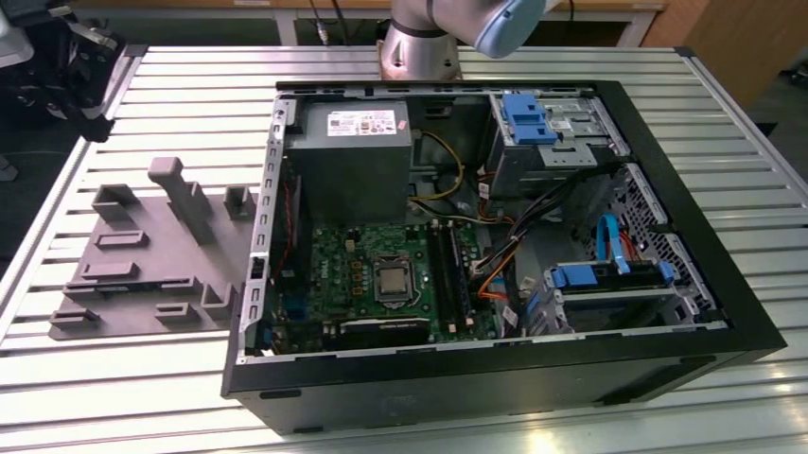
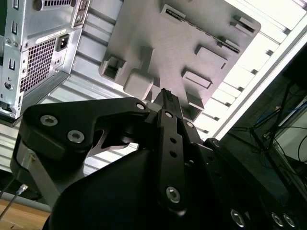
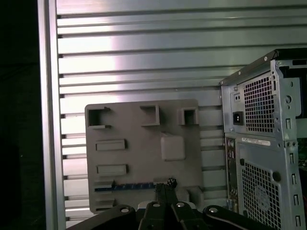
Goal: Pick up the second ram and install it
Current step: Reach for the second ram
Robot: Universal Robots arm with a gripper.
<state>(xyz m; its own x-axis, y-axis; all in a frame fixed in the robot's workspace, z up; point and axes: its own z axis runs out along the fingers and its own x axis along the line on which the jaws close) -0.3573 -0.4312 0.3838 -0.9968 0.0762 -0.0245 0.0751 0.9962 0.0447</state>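
First wrist view shows the claw [image 3: 164,185] with its fingertips pressed together, pinching nothing, over the grey tray [image 3: 144,153]. The second ram [image 3: 127,187] stands on its long edge in a tray slot just beside the fingertips, and the computer case [image 3: 259,143] stands on the claw's opposite side.

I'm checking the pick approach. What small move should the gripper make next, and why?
Probably ease down toward the long, thin bluish memory stick standing in the grey moulded plastic tray. In the first wrist view the gripper hangs over the tray, apart from it, lined up near one end of that stick.
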